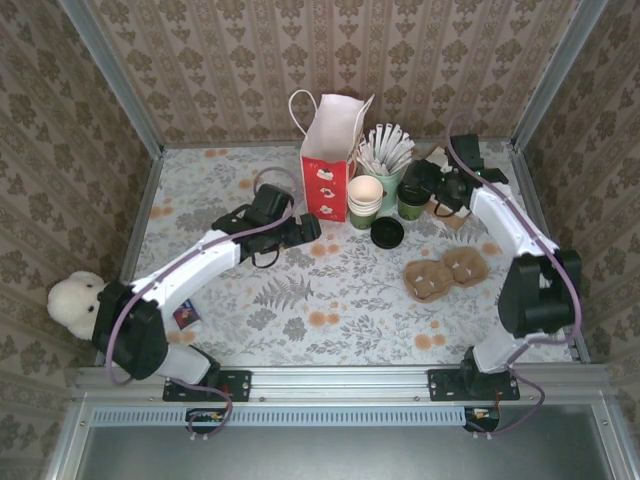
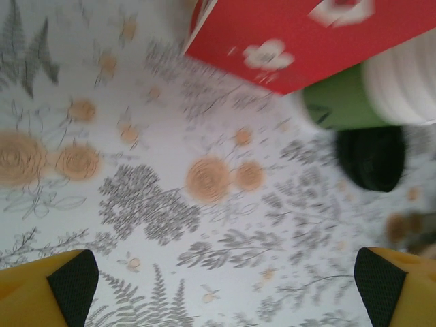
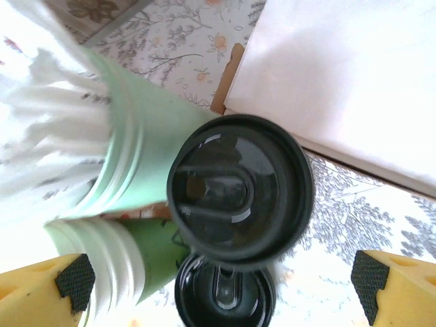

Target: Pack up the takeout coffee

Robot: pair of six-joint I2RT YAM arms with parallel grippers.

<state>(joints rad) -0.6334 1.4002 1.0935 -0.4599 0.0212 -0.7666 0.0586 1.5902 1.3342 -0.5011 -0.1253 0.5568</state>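
Fingers (image 2: 68, 285) of the left gripper (image 2: 225, 283) stand wide apart over the floral table (image 1: 250, 330), gripping nothing, just left of the red-and-white paper bag (image 1: 325, 182). Right of the bag is a stack of lidless green cups (image 1: 364, 203), with a loose black lid (image 1: 387, 233) lying before it. Then the takeout coffee (image 1: 412, 203) stands upright, its long axis vertical and lid up, beside the green holder of white-wrapped sticks (image 1: 385, 160). The right gripper (image 3: 223, 281) hangs above it, fingers spread and clear of the cup.
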